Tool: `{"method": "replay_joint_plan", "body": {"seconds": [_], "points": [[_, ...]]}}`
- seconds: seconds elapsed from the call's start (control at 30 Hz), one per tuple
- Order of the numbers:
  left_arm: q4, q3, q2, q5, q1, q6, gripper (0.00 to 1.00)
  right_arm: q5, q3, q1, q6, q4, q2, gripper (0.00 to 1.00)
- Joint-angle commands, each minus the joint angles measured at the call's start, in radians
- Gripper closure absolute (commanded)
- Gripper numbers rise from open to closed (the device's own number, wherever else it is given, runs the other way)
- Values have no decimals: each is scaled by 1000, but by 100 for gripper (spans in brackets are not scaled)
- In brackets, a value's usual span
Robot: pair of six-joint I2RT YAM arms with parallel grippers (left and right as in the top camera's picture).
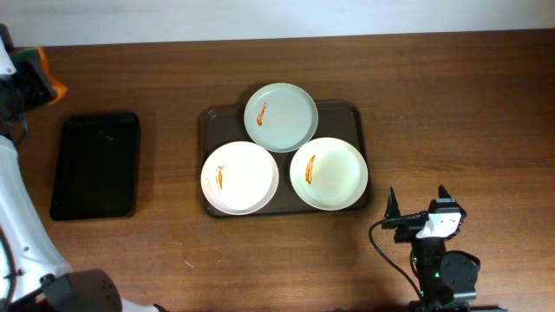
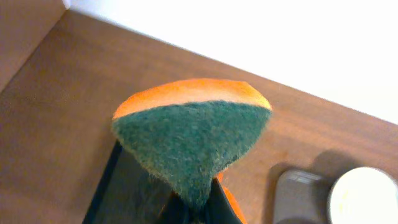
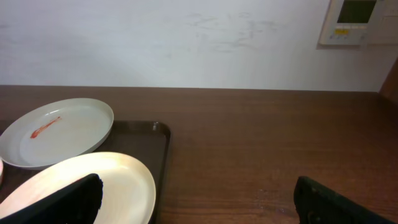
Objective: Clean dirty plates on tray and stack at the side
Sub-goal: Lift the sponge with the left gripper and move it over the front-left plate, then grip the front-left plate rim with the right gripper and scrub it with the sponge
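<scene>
Left gripper [image 2: 199,210]: pinching scouring sponge [image 2: 193,134]; smeared plates [image 1: 280,115] on tray [image 1: 345,115] lie at 4 o'clock seen from overhead, well apart. Right gripper [image 1: 417,199]: spread, empty, nearer

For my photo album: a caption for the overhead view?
Three sauce-smeared plates on a brown tray, a black tray beside it.
</scene>
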Motion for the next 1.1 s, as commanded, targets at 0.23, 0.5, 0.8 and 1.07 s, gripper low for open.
{"method": "replay_joint_plan", "body": {"seconds": [0.23, 0.5, 0.8, 1.07], "points": [[-2, -70, 3, 387, -27, -8, 100, 16, -7, -7, -6, -4, -7, 2], [-196, -411, -34, 328, -412, 15, 100, 16, -7, -7, -6, -4, -7, 2], [424, -870, -30, 14, -758, -307, 100, 15, -7, -7, -6, -4, -7, 2], [441, -870, -29, -115, -818, -325, 100, -610, -7, -7, 401, 118, -8, 2]]}}
